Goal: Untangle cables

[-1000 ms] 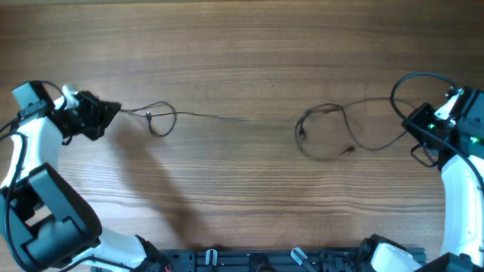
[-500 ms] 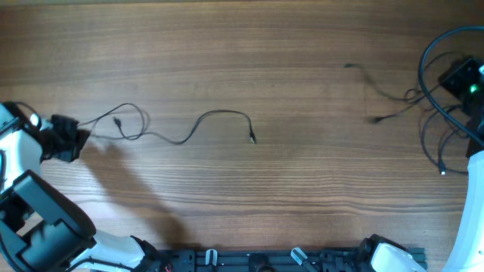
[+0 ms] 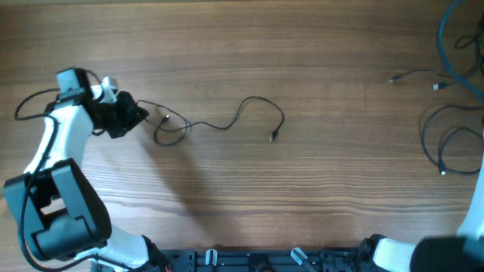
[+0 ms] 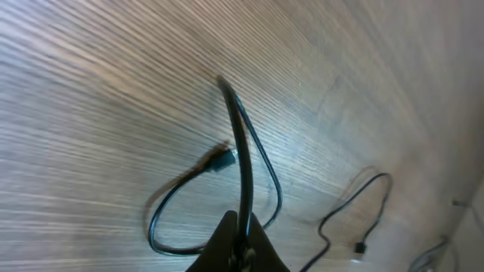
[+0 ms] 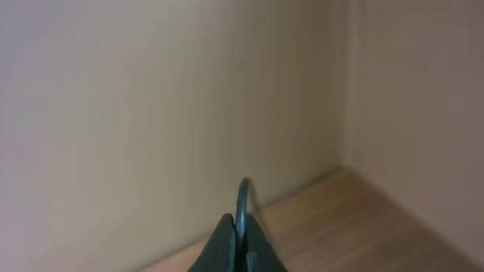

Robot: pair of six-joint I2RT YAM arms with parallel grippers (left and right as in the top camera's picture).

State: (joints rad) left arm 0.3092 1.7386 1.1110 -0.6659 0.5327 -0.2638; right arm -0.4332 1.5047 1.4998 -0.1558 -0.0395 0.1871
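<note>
Overhead first: the left gripper (image 3: 138, 115) sits at the left of the table (image 3: 318, 196), pinching the first cable (image 3: 219, 127). That cable loops just right of the gripper and runs out to mid-table. The second cable (image 3: 414, 72) lies well apart, far right.

Left wrist: fingers (image 4: 223, 243) clamped together on the first cable, with its loop and a plug (image 4: 221, 160) on the wood beyond.

Right wrist: the right gripper (image 5: 239, 245) faces a wall (image 5: 151, 91), fingers pressed together on a dark cord (image 5: 243, 198).

place: robot lab bench | cues: wood-grain table (image 3: 302, 45), white robot arm (image 3: 51, 143), bare beige wall (image 5: 151, 91)
</note>
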